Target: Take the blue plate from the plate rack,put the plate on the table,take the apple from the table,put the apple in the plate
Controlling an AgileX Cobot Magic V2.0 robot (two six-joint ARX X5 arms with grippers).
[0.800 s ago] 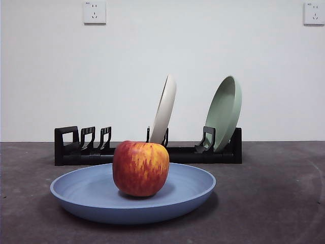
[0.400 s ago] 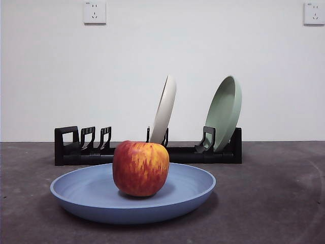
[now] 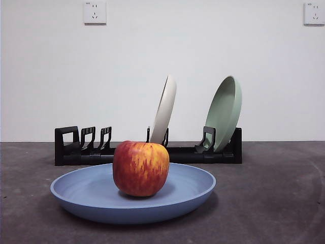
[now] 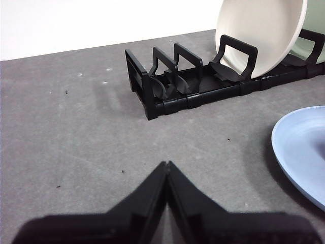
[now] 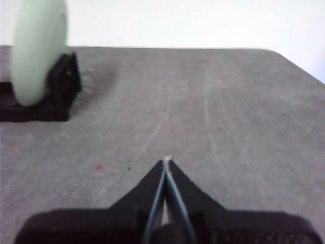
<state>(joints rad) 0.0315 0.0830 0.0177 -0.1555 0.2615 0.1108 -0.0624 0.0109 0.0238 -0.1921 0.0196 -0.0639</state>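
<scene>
Judging the last step done, we see the apple point(image 3: 140, 168) resting inside the blue plate point(image 3: 91, 190) on the counter point(image 3: 274, 193) in front of the plate rack point(image 3: 71, 147), both the left hand point(image 4: 166, 170) and right hand point(image 5: 166, 165) clenched empty, needing no further move.

text: none legible | wall sockets point(image 3: 94, 11): tiny marks, too small to read

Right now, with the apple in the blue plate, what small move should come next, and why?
Probably none beyond keeping both arms parked. The apple already sits in the blue plate on the table, and the left gripper and right gripper are shut, holding nothing.
</scene>
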